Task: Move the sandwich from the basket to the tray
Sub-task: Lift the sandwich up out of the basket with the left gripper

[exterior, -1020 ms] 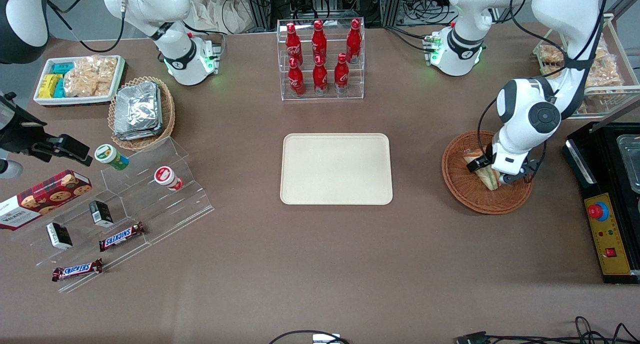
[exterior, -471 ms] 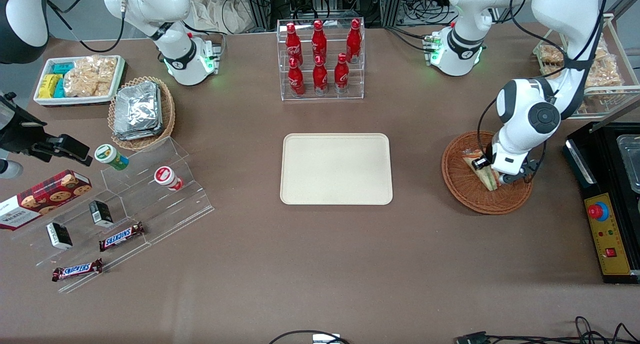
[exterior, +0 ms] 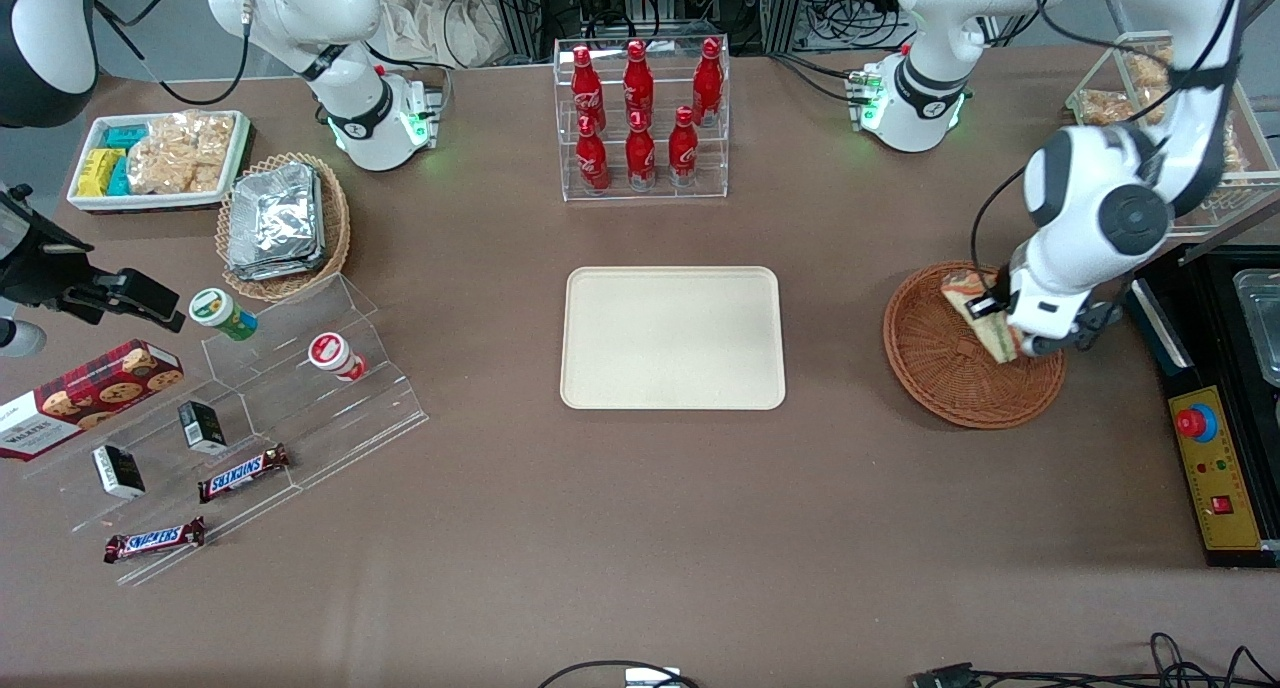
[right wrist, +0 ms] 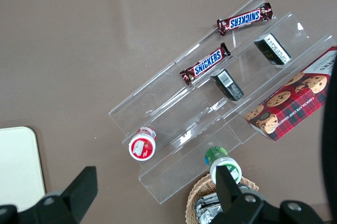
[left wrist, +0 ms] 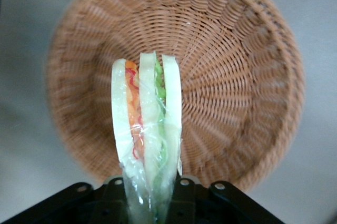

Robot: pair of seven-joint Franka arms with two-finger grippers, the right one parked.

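Note:
My left gripper [exterior: 1008, 326] is shut on the sandwich [exterior: 978, 316], a wrapped wedge of pale bread with green and orange filling, and holds it lifted above the reddish-brown wicker basket [exterior: 940, 373]. In the left wrist view the sandwich [left wrist: 147, 129] stands edge-on between the black fingers [left wrist: 181, 200], with the basket [left wrist: 237, 77] below it holding nothing else. The cream tray [exterior: 672, 337] lies flat at the table's middle, apart from the basket, toward the parked arm's end.
A clear rack of red bottles [exterior: 640, 118] stands farther from the camera than the tray. A black control box [exterior: 1215, 438] sits beside the basket at the working arm's end. A wire rack of snack bags [exterior: 1200, 148] stands above it.
The gripper has risen out of the basket with the sandwich in it.

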